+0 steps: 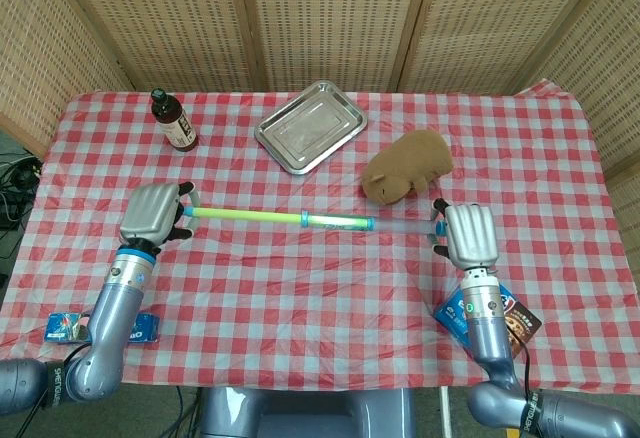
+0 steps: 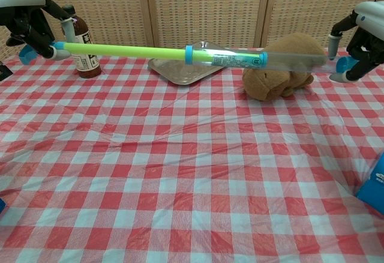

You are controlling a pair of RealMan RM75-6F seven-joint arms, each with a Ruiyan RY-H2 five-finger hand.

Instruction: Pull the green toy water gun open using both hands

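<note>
The green toy water gun (image 1: pixel 290 219) (image 2: pixel 180 53) hangs level above the checked cloth, stretched long. Its thin green plunger rod (image 2: pixel 120 50) runs left out of the clear barrel (image 2: pixel 288 60). My left hand (image 1: pixel 153 214) (image 2: pixel 27 17) grips the blue handle at the rod's left end. At the other end my right hand (image 1: pixel 468 236) (image 2: pixel 365 32) holds the barrel's blue tip. A blue ring (image 1: pixel 304 220) marks where the rod enters the barrel.
A brown plush capybara (image 1: pixel 408 164) sits just behind the barrel. A steel tray (image 1: pixel 309 126) and a dark sauce bottle (image 1: pixel 172 120) stand at the back. A blue cookie box (image 1: pixel 95 328) lies front left, a cookie packet (image 1: pixel 495 316) under my right arm.
</note>
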